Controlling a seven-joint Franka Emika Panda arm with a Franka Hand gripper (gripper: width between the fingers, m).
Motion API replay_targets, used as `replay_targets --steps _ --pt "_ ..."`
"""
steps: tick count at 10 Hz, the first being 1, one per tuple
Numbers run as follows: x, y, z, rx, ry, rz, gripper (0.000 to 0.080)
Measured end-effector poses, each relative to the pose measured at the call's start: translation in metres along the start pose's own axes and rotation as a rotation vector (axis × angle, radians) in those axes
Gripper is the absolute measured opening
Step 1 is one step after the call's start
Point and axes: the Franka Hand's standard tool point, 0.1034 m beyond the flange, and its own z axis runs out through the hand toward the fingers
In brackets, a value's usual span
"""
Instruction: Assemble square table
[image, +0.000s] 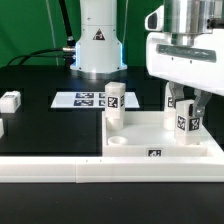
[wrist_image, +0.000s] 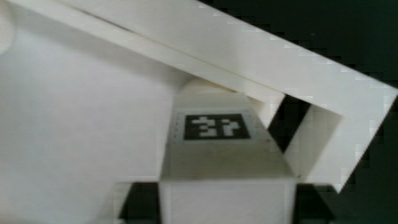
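One leg block (image: 185, 124) stands upright, long axis vertical, clamped in the gripper (image: 185, 108) at a tabletop (image: 148, 131) corner.

One tabletop (image: 146, 131), seemingly five leg blocks (image: 113, 100) (one barely visible).

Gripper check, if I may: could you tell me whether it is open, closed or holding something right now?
The gripper is closed on the upright, tagged white leg block.
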Motion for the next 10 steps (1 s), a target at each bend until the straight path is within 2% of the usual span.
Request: replay_targets --steps 6,7,8,9,10 --pt "-0.0009 0.0001 0.0003 -0.004 -0.026 0.365 0.0291" --pt "-0.0025 0.0003 0.0006 -0.005 -0.033 0.437 0.0347" --pt "-0.0054 0.0004 0.001 -0.006 -0.041 0.492 0.0484" --pt "-0.006 0.0005 0.0011 -0.006 -0.041 0.479 0.0484" --pt "-0.0066 0.0005 0.0011 -0.006 -0.041 0.447 0.0611"
